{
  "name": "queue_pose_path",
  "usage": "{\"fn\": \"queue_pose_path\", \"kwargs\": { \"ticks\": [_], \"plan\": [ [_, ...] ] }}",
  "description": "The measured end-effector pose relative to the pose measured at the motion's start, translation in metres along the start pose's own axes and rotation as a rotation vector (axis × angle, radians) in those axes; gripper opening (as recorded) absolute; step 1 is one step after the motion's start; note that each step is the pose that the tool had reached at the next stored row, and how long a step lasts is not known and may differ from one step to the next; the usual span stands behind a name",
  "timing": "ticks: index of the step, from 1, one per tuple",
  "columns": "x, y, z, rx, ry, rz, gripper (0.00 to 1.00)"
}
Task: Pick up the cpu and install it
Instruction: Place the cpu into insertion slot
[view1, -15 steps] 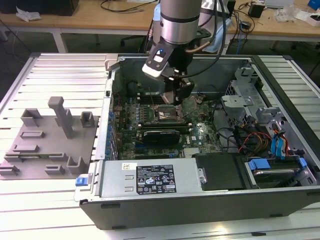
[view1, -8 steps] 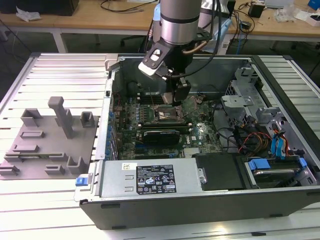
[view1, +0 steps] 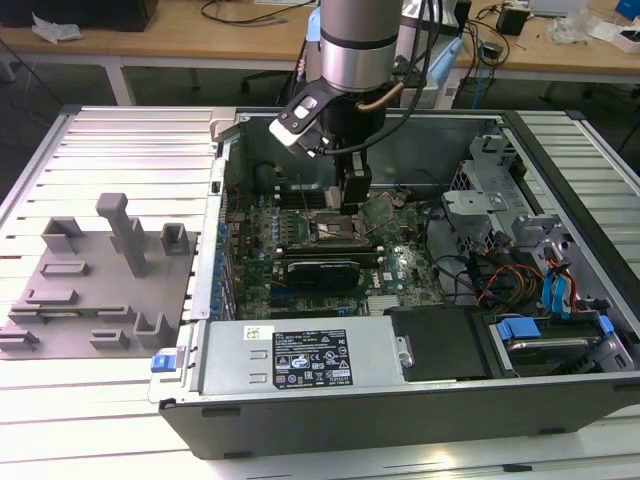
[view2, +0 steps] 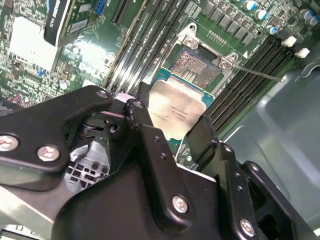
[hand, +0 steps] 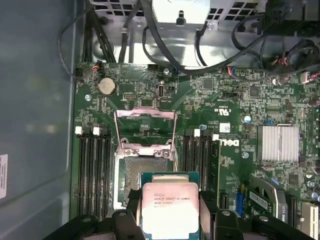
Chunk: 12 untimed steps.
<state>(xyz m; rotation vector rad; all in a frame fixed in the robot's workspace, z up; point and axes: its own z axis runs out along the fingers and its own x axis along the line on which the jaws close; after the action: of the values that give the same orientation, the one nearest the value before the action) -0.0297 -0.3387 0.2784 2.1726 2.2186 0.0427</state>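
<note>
"Exterior view, biggest thing first: what carries it all?"

"A ribbed silvery metal bench (view1: 120, 140). On it lies an open dark grey computer case (view1: 420, 425). Toward the exterior view's left, apart from the case, sits a grey plastic holder plate (view1: 110, 290) with upright posts."

"And the robot?"

"Its thick silver-grey arm (view1: 358, 40) hangs over the case, pointing down at the green motherboard (view1: 400, 255). A long black expansion card (view1: 320, 270) sits on that board, just beside the spot under the arm."

"What of the black claw (view1: 350, 207)?"

"It is clamped on the small flat square cpu (view2: 175, 112) with the shiny silver metal top. In both wrist views the chip sits between two black fingers (view2: 145, 130), one against each opposite edge, metal face toward the cameras."

"Where is the chip, then?"

"Inside the case, right at the dark metal square socket frame (hand: 145, 172). In the first wrist view the cpu (hand: 170, 207) overlaps the socket's edge nearest the claw (hand: 170, 205). It does not touch the socket."

"Is the socket shut?"

"No. Its hinged metal lid (hand: 145, 115) is folded back, and the contact field is bare."

"Anything smaller?"

"Rows of black memory slots (hand: 92, 170) flank the socket on both sides, and a round silver coin battery (hand: 106, 86) lies near the open lid."
</note>
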Motion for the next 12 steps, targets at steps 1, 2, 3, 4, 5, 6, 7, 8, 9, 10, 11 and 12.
{"fn": "queue_pose_path", "kwargs": {
  "ticks": [1,2,3,4,5,6,7,8,9,10,11,12],
  "plan": [
    [0.0007,0.0000,0.0009,0.0001,-0.0002,0.004,0.55],
    [0.0023,-0.0001,0.0032,0.0001,-0.0004,0.006,0.55],
    [0.0035,-0.0002,0.0044,0.0001,-0.0004,0.006,0.55],
    [0.0051,-0.0005,0.0059,0.0000,-0.0003,0.006,0.55],
    [0.0070,-0.0012,0.0084,-0.0002,-0.0001,0.006,0.55],
    [0.0074,-0.0018,0.0099,-0.0008,-0.0002,0.006,0.55],
    [0.0078,-0.0024,0.0114,-0.0014,-0.0003,0.005,0.55],
    [0.0082,-0.0033,0.0134,-0.0024,-0.0003,0.003,0.55],
    [0.0085,-0.0037,0.0148,-0.0030,-0.0002,0.000,0.55],
    [0.0088,-0.0043,0.0170,-0.0039,0.0001,-0.006,0.55],
    [0.0089,-0.0045,0.0188,-0.0042,0.0003,-0.009,0.55],
    [0.0089,-0.0047,0.0204,-0.0045,0.0004,-0.012,0.55]
  ]
}}
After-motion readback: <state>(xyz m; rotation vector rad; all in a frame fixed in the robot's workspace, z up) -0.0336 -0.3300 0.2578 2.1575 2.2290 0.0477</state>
